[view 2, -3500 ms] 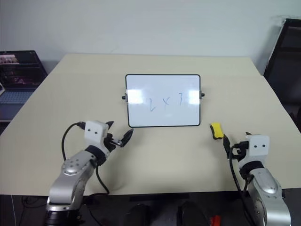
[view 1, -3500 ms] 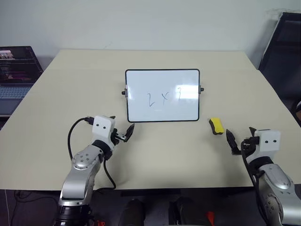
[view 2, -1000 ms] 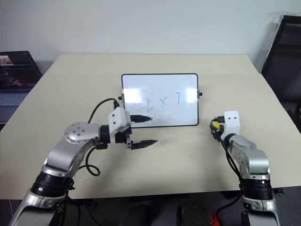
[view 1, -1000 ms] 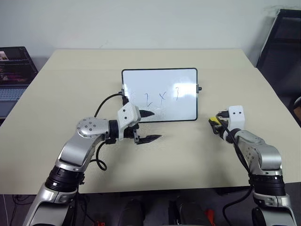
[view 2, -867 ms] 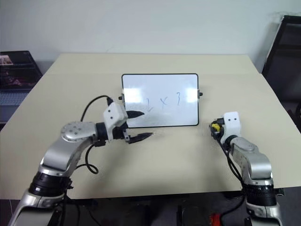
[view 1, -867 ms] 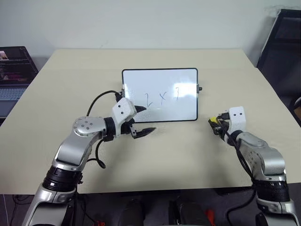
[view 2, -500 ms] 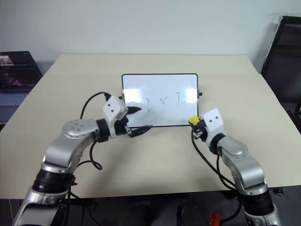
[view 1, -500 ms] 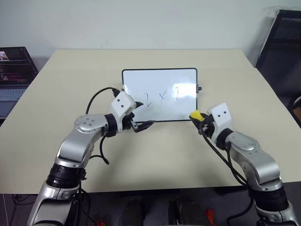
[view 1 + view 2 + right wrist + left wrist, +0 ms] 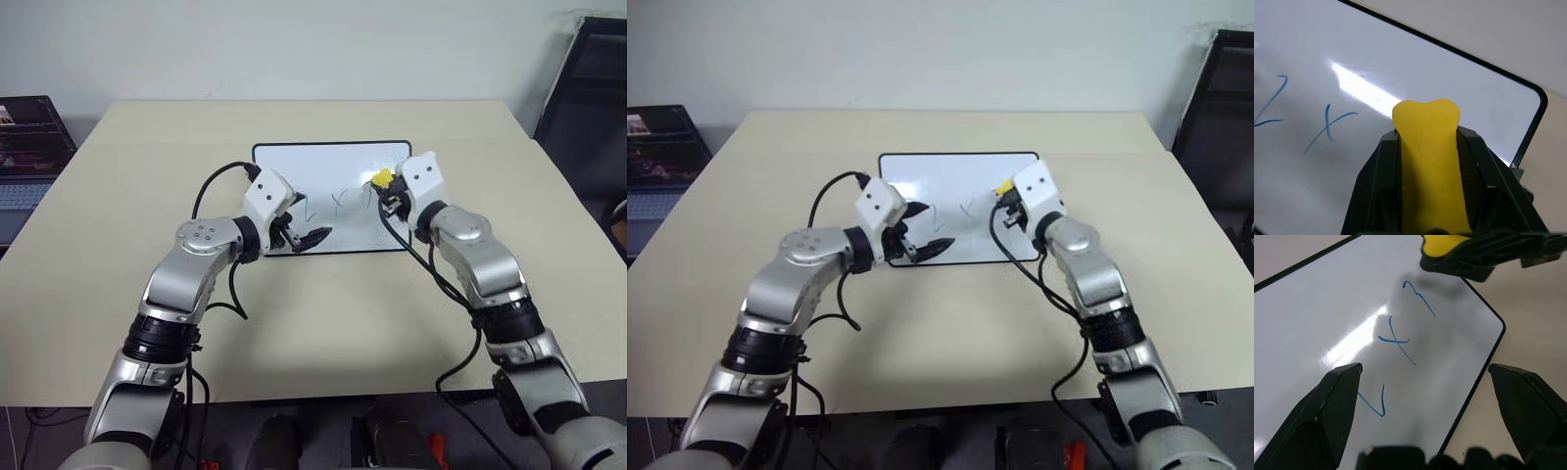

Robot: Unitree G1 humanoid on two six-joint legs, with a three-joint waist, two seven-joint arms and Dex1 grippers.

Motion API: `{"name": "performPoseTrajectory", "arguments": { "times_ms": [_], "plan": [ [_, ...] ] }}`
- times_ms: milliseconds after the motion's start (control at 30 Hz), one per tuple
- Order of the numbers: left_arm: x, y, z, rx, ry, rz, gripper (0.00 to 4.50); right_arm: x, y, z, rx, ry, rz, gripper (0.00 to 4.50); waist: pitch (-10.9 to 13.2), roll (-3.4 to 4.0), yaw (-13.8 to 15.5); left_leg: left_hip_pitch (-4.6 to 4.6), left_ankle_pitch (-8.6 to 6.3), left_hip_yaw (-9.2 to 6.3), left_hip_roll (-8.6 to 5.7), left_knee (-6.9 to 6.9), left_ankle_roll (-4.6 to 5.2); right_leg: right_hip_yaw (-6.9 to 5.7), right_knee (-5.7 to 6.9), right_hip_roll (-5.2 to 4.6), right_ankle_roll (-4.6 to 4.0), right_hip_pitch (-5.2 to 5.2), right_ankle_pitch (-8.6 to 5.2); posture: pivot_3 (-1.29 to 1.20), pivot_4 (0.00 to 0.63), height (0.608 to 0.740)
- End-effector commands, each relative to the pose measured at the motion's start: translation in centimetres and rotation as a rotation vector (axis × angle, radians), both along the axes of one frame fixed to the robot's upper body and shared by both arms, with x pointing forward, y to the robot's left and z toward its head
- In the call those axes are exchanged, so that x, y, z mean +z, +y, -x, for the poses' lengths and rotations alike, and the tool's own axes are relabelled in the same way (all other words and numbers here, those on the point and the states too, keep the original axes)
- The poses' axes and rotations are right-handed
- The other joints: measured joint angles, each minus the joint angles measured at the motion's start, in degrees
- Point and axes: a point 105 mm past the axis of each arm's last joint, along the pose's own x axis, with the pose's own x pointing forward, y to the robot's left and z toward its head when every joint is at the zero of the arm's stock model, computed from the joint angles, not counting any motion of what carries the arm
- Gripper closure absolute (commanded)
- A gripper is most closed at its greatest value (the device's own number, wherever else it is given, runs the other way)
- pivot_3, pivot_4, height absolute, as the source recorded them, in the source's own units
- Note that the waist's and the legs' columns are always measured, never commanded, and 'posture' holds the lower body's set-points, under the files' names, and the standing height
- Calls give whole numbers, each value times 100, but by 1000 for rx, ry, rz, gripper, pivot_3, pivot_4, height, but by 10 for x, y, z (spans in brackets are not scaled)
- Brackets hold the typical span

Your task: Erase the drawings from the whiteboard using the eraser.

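While right jaws pinch the eraser (image 9: pixel 1426 161) over the board's (image 9: pixel 294 162) right side, press flat and wipe left across the marks (image 9: pixel 1396 340); left jaws spread wide

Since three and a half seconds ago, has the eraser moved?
Yes. The eraser has left the table right of the whiteboard; the right gripper now holds it over the board's right part, by the drawings.
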Motion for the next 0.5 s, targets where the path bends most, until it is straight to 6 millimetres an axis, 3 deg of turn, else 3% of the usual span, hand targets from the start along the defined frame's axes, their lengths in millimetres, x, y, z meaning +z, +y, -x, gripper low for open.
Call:
{"name": "performPoseTrajectory", "arguments": {
  "times_ms": [33,300,500],
  "plan": [
    [13,-4,3,-7,-52,-5,0,13,9,-11,2,-66,18,3345,0,0,-1,0,0,0,-1,1,0,0,1,-1,0,0,0,0,150,740],
    [10,-2,6,-5,-52,-13,0,9,18,-25,-5,-68,68,3347,0,0,-1,0,0,-3,-3,2,0,-1,3,-8,0,0,0,0,150,740],
    [11,-3,8,-12,-52,-18,0,-18,1,-26,-38,16,152,3349,0,1,-1,3,0,-5,-4,8,0,-1,9,-9,0,4,1,0,150,740]
  ]
}}
